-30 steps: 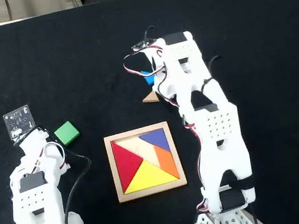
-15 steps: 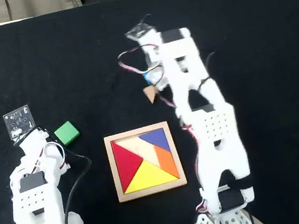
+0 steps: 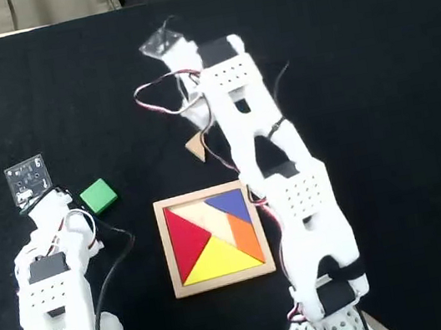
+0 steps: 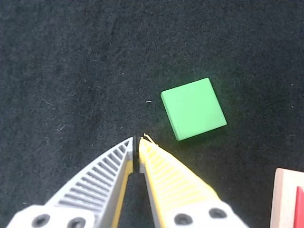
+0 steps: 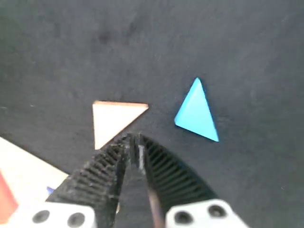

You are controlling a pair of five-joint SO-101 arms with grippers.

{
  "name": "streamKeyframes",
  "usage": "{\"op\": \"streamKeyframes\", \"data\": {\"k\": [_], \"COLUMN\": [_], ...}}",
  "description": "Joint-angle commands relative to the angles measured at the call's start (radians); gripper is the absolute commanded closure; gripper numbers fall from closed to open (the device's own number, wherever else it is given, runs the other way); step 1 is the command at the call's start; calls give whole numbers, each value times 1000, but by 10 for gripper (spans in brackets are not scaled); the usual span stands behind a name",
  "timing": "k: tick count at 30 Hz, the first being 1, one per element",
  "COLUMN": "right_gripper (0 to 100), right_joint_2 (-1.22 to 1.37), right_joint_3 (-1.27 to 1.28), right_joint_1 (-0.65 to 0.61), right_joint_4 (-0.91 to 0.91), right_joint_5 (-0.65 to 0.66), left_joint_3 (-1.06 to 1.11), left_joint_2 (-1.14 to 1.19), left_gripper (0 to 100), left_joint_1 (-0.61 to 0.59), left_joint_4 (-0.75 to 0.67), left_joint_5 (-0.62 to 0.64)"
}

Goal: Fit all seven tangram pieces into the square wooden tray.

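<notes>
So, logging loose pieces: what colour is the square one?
Green; the square shows best in left wrist view.

Square piece [image 3: 99, 195] left of the tray [image 3: 223, 282], first triangle [image 3: 195, 146] behind it, second triangle [image 5: 197, 113] just beside.

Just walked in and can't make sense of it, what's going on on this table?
Two robot arms are filling a wooden tray with tangram pieces; several sit inside. The right hand, shut, is at a pale triangle, a blue triangle beside it. The left hand sits shut near a green square.
</notes>
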Motion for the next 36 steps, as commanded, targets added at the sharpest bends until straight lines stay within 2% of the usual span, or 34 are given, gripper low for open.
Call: {"op": "streamKeyframes", "data": {"k": [1,3,7,10,12,20,36], "right_gripper": [982,917,748,740,740,740,760], "right_joint_2": [-54,-41,-24,-21,-12,133,337], "right_joint_3": [-62,-61,-64,-67,-53,-99,-430], "right_joint_1": [-40,-49,-86,-118,-141,-152,-163], "right_joint_4": [52,83,138,140,137,80,87], "right_joint_5": [-140,-295,-519,-692,-761,-792,-752], "left_joint_3": [-7,-7,-7,-5,-5,-7,-7], "left_joint_2": [-20,-20,-20,-20,-20,-20,-20], "left_gripper": [967,967,967,967,967,967,967], "left_joint_1": [13,13,13,13,13,13,13], "left_joint_4": [-17,-17,-17,-17,-17,-17,-17], "left_joint_5": [-2,-2,-2,-3,-3,-3,-3]}}
